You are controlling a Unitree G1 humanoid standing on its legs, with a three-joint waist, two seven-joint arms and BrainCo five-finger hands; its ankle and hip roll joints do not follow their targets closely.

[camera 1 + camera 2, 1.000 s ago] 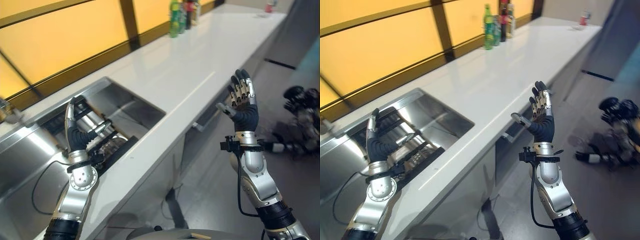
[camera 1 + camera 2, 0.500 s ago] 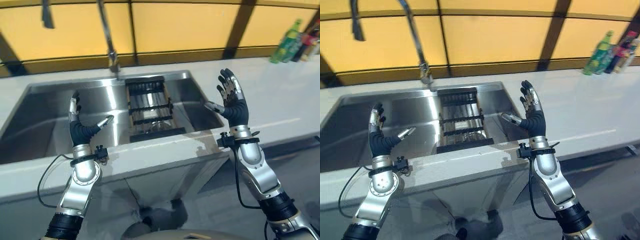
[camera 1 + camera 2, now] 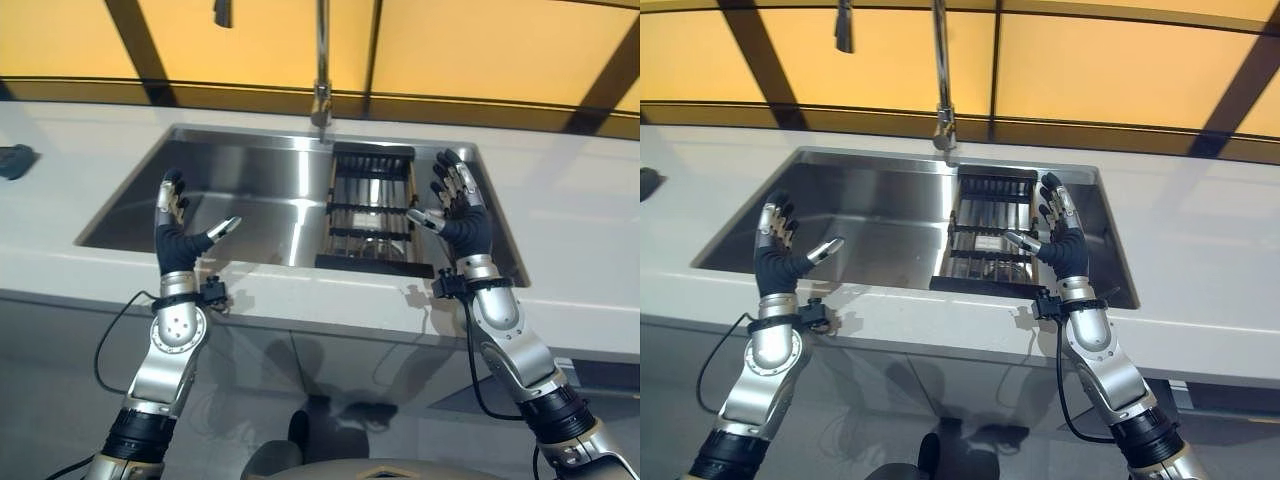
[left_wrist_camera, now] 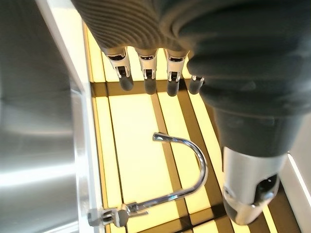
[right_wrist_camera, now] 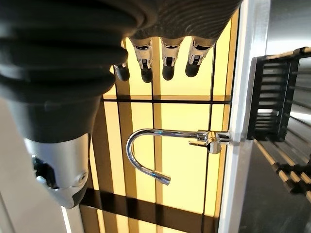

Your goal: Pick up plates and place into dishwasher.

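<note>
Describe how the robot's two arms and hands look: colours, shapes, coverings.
Both arms are silver-grey jointed metal tubes with rounded joint housings and a black ribbed band lower down. The left hand and right hand each wear a dark ribbed cover over the back and wrist, with silver fingers ending in dark rounded tips and a separate silver thumb. A small black clamp rings each wrist.
</note>
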